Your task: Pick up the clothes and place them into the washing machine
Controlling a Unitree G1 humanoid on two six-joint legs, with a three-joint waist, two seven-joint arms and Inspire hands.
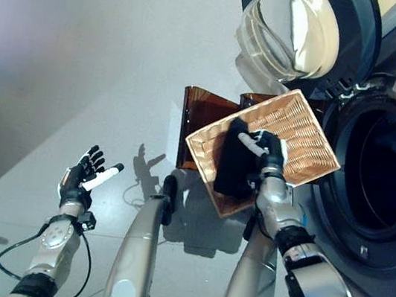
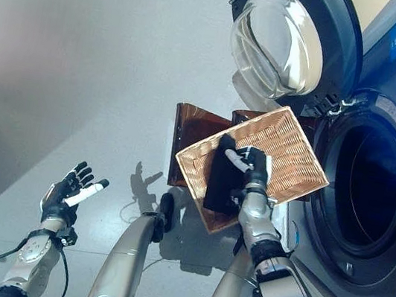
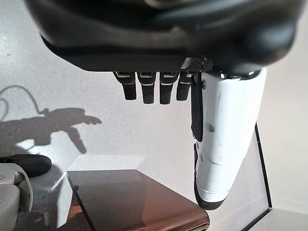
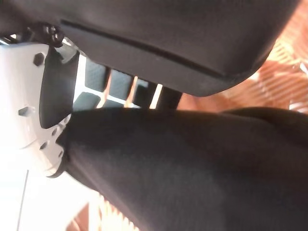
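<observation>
Left eye view: right hand is in the wicker basket, fingers curled round a black garment. Garment lies bunched at the basket's near-left end, long axis running from the hand down towards the basket's near rim. Step in hand: the pick. Washing machine drum opening is just right of the basket, glass door swung open above.

Right eye view: left hand idles over the floor, well apart from the basket, fingers straight and empty.

Left wrist view: fingers relaxed, nothing held; a brown stand shows below.

Right wrist view: dark cloth pinched between thumb and fingers, wicker behind.

Next, I reckon: shift the garment further into the basket, then let go.
</observation>
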